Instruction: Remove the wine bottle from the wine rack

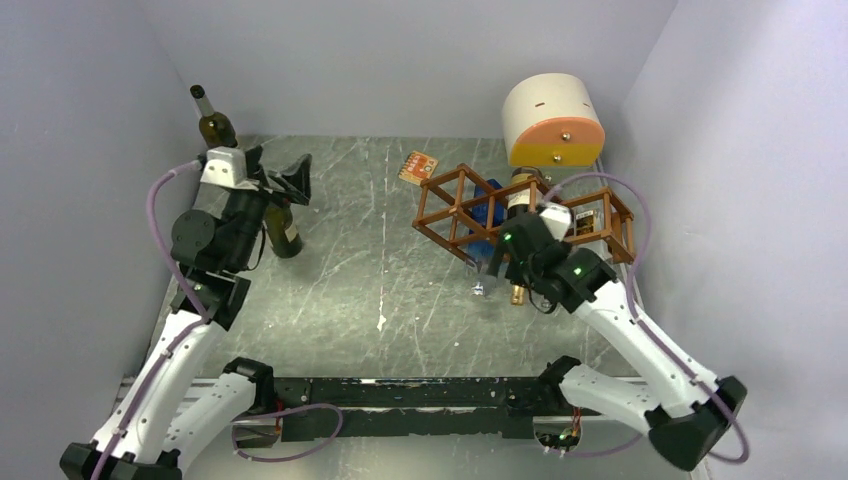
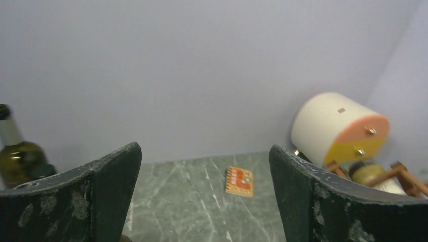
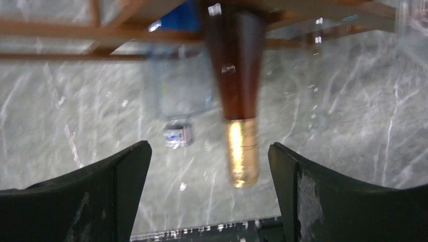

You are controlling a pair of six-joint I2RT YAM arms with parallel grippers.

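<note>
A grey-green, marble-patterned table (image 1: pixel 380 260) fills the floor of a booth closed in by plain pale walls (image 1: pixel 400 60) on the left, right and far sides. On the right, the right end effector (image 3: pixel 209 146) is spread wide and released, grasping nothing. In its wrist view the gold-foiled neck of the wine bottle (image 3: pixel 237 75) points out between the two fingers without visibly touching either. That brown bottle lies in the reddish-brown wine rack (image 3: pixel 60 26) at the right of the table, neck toward the near side. A clear bottle with a blue label (image 3: pixel 176 91) lies in the rack just left of it. On the left, the left end effector (image 2: pixel 204 147) is also fully released and empty. A dark labelled bottle (image 1: pixel 285 228) stands just on its near side, and contact cannot be judged. Farther back an orange card (image 1: pixel 418 166) lies flat near the middle. A cream-and-orange cylinder (image 1: pixel 552 120) sits behind the rack at far right. An olive-green bottle (image 1: pixel 213 122) stands upright in the far left corner.
</note>
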